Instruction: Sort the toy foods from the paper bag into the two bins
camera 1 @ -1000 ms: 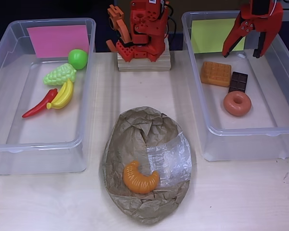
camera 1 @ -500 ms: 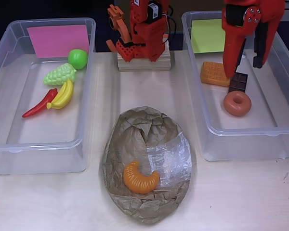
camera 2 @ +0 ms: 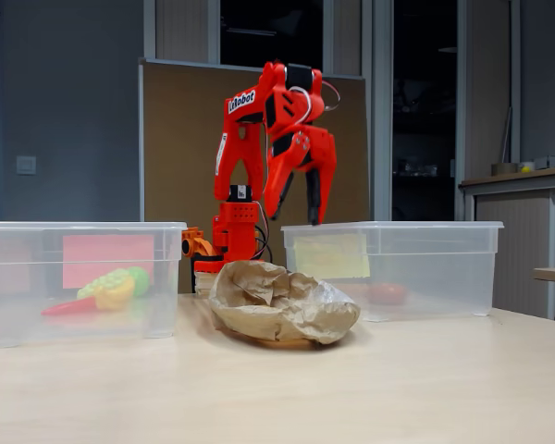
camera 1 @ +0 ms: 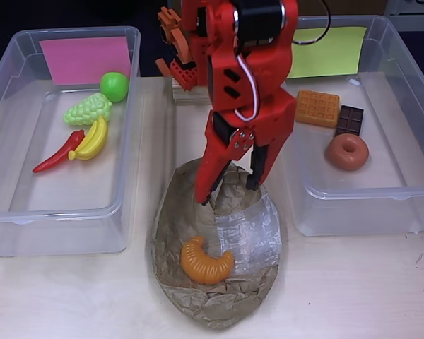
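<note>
The croissant (camera 1: 206, 260) lies on the lower part of the paper bag (camera 1: 198, 296), just left of its shiny tape patch (camera 1: 249, 233); the bag sits on the table (camera 1: 353, 289) between the two bins. Above the bag's upper half I see my gripper (camera 1: 230, 187), fingers spread apart and holding nothing; in the fixed view it (camera 2: 296, 208) hangs well above the bag (camera 2: 282, 305). In the overhead view, the left bin (camera 1: 7, 226), marked by a pink note (camera 1: 85, 58), holds the green apple (camera 1: 114, 85), grapes (camera 1: 87, 109), bananas (camera 1: 92, 139) and chili (camera 1: 56, 153). The right bin (camera 1: 367, 212), marked by a yellow-green note (camera 1: 325, 51), holds the waffle (camera 1: 316, 107), chocolate square (camera 1: 349, 120) and donut (camera 1: 348, 151).
</note>
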Action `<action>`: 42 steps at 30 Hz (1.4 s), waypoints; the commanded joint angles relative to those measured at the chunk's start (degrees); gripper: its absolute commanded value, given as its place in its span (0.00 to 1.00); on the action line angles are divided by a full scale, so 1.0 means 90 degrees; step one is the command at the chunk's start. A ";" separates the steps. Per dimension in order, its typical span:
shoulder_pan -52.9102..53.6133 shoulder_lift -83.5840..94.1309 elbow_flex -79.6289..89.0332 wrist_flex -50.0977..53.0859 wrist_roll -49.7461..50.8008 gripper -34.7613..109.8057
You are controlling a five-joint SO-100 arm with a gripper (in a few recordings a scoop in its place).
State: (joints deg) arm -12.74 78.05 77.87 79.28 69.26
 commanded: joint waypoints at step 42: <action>0.0830 -0.3857 -0.2812 -0.0293 -0.2012 0.29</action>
State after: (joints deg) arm -5.27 42.71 55.55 74.09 49.31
